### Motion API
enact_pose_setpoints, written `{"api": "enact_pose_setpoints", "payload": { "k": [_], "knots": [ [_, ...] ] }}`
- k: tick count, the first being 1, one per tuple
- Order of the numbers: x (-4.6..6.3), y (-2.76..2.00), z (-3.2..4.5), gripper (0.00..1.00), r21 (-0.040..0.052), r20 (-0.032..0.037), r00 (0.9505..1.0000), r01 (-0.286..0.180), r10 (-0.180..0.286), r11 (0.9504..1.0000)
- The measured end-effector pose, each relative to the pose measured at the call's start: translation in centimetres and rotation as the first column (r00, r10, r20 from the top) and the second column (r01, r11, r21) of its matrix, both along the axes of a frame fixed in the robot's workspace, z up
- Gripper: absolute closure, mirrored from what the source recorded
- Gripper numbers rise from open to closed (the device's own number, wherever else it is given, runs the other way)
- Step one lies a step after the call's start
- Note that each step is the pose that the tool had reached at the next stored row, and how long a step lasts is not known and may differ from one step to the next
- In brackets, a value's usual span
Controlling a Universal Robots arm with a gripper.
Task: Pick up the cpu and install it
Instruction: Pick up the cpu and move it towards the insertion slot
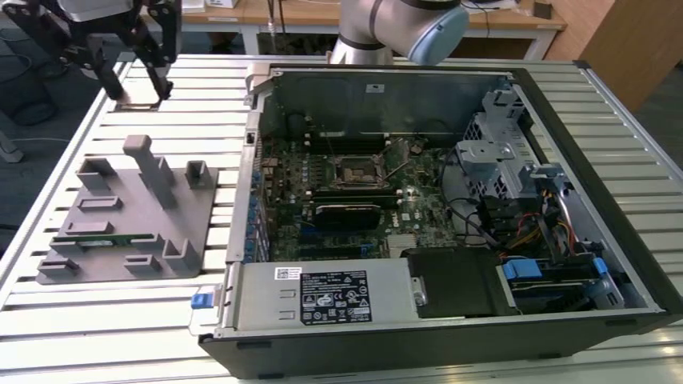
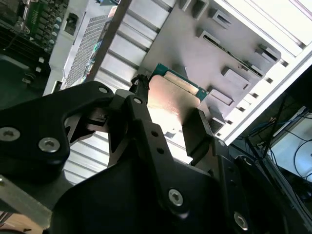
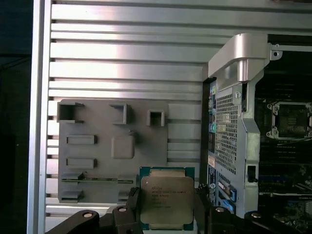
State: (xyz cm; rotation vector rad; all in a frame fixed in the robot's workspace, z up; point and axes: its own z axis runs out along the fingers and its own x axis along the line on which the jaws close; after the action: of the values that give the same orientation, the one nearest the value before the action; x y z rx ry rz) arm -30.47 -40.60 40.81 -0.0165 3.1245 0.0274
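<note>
- Slatted counter [image 1: 117, 320] carries an open case [image 1: 449, 104] and a grey tray [image 1: 128, 208].
- First wrist view shows the cpu [image 3: 166, 195], silver top showing, pinched in the hand [image 3: 166, 217].
- Exterior view shows the hand hanging fingers-down above the counter, beyond the tray.

A slatted metal table [image 1: 107, 320] carries an open computer case [image 1: 449, 348], lying on its side with the inside facing up. On its floor sits a green motherboard [image 1: 320, 172]. A silver power supply [image 1: 267, 308] fills the near corner, with a blue clip [image 1: 203, 301] just beside it. At the exterior view's right stand a metal drive cage [image 1: 497, 152] and a bundle of cables [image 1: 523, 236]. Beside the case, on the exterior view's left, rests a gray plate [image 1: 139, 224] with raised blocks. A green memory stick [image 1: 101, 238] lies on it. Wooden desks [image 1: 320, 12] stand behind.
</note>
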Motion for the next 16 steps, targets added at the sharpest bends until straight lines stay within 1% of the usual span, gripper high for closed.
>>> {"api": "enact_pose_setpoints", "payload": {
  "k": [16],
  "knots": [
    [7.3, 0.05, -0.46, 0.47, 0.0, 0.0001, 1.0, 0.0, 0.0, 1.0]
  ]
}}
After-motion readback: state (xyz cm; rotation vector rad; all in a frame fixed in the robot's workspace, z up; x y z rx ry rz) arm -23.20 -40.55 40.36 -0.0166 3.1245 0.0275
